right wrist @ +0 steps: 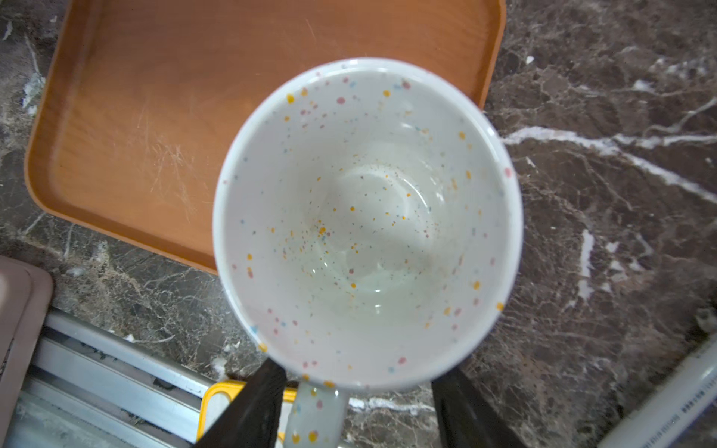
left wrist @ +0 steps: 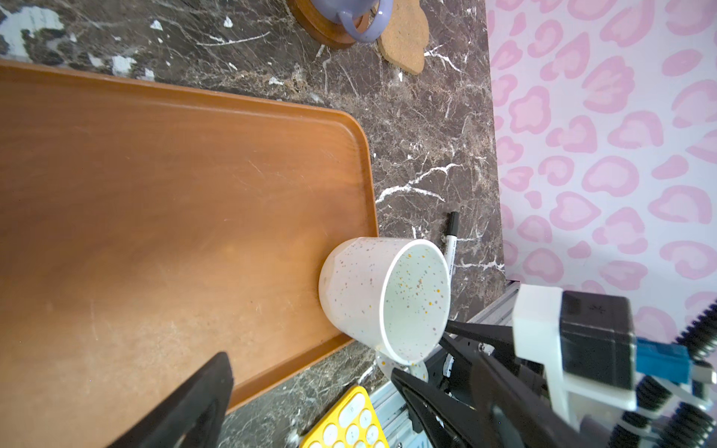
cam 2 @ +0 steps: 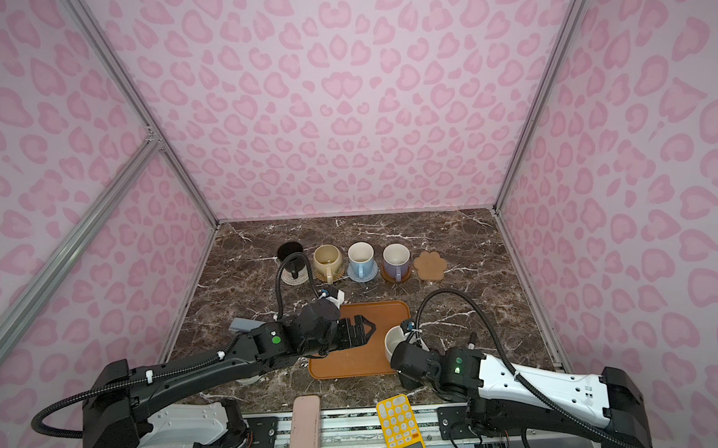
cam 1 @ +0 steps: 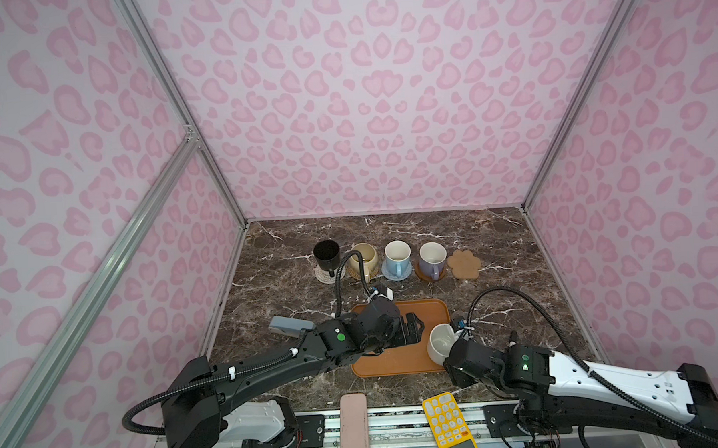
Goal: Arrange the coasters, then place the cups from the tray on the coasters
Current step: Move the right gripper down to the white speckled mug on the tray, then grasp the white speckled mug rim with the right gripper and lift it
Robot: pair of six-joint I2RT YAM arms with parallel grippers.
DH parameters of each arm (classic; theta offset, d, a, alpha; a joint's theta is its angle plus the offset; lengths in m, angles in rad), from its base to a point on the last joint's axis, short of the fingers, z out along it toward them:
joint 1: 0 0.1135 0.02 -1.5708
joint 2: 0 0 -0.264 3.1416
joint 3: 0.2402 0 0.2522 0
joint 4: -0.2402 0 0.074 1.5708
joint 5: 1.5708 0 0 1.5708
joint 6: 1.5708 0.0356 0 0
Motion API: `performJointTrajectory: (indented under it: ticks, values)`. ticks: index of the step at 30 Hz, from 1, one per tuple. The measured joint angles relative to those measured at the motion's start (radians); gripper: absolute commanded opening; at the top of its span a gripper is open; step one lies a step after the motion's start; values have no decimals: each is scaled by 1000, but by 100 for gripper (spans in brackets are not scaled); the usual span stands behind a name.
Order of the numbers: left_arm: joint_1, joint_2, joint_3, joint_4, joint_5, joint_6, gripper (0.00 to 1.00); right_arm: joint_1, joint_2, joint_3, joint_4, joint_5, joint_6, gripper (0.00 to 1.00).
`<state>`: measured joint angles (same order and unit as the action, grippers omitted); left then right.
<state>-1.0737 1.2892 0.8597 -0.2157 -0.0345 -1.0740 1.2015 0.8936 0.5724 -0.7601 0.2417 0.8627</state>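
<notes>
A speckled white cup (cam 1: 439,344) (right wrist: 368,221) stands at the right front corner of the orange-brown tray (cam 1: 397,365) (left wrist: 155,194). My right gripper (right wrist: 361,374) is open, its fingers on either side of the cup's handle (right wrist: 316,415); one finger is close against the handle and the other stands apart. Over the tray's middle my left gripper (cam 1: 412,331) (left wrist: 310,399) is open and empty. At the back, the black (cam 1: 326,253), cream-yellow (cam 1: 365,258), light blue (cam 1: 397,256) and lavender (cam 1: 432,257) cups each sit on a coaster. The paw-shaped coaster (cam 1: 464,264) is bare.
A yellow calculator (cam 1: 447,425) and a pink flat bar (cam 1: 353,425) lie at the front edge. Left of the tray lies a grey object (cam 1: 289,326). A black marker (left wrist: 452,240) rests on the marble to the tray's right. Pink walls close in three sides.
</notes>
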Motion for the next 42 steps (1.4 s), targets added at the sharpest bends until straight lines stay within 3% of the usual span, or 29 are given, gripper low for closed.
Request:
performJointTrajectory:
  ticks: [11,23,36,42]
  values:
    - [-19,14,-14,10,-30,-50,98,13,44,-12,23,46,27,36]
    - [-23,16,-16,10,-51,-62,98,-13,57,-29,53,34,14,24]
    - [-23,16,-4,10,-62,-61,99,-16,-6,-36,36,28,8,0]
    - [-23,1,-4,15,-68,-63,96,-25,-24,-21,11,27,5,0]
